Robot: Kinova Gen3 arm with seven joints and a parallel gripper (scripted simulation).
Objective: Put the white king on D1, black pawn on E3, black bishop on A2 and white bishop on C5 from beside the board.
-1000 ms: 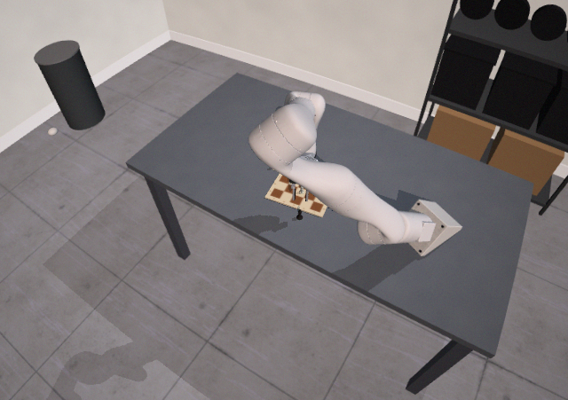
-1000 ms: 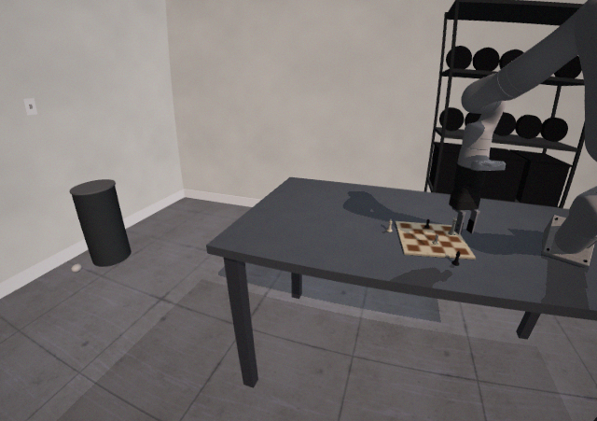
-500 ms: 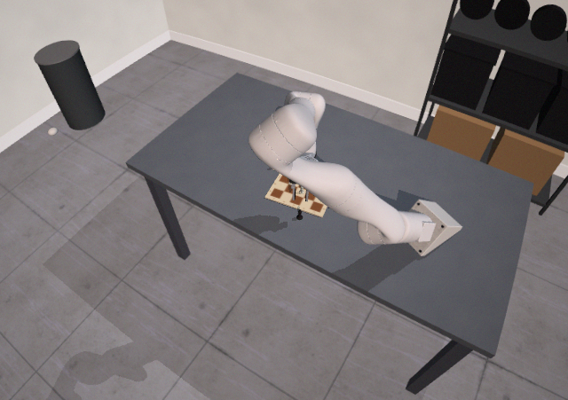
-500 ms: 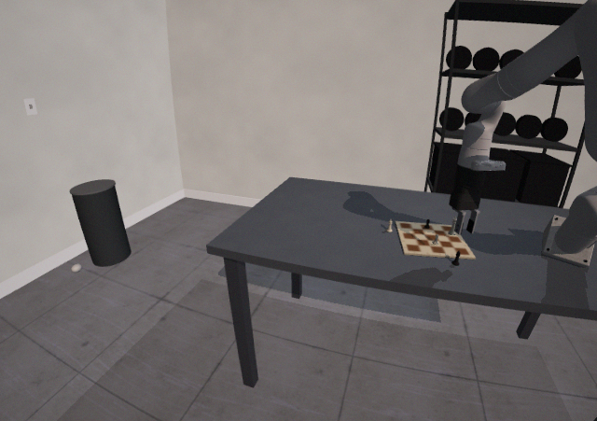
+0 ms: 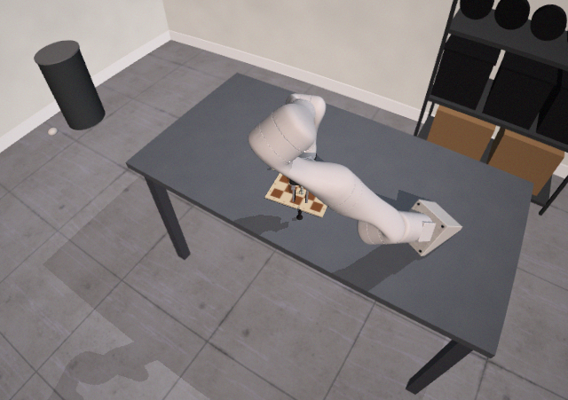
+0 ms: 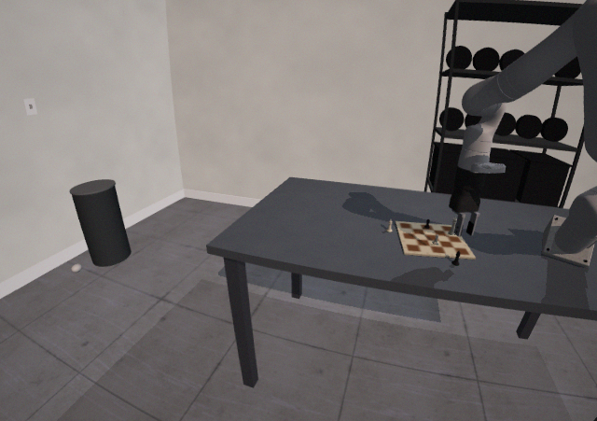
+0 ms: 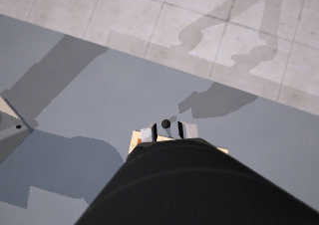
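Note:
My gripper point(image 5: 300, 200) point(image 6: 464, 233) point(image 7: 167, 128) points down over the chessboard point(image 5: 322, 213) point(image 6: 419, 255) point(image 7: 134, 144), open, with nothing held between its fingers. A pale piece point(image 6: 452, 226) shows close beside one finger in the exterior view; its kind is unclear. Another pale piece point(image 6: 435, 239) stands on the board, nearer its front. A small black piece point(image 6: 427, 224) stands at the board's back. A black piece with a round head point(image 5: 299, 215) point(image 6: 456, 258) point(image 7: 165, 123) stands upright on the table beside the front edge. A white piece point(image 6: 390, 226) stands off the board's left side. Exact squares are unreadable.
The arm's base point(image 5: 437, 226) point(image 6: 569, 243) is bolted to the table point(image 5: 206, 134) point(image 6: 308, 252) at the right. The arm hides part of the board in the top view. A shelf rack point(image 5: 504, 43) point(image 6: 448, 93) stands behind the table, and a dark bin point(image 5: 71, 86) point(image 6: 102, 223) stands at the left.

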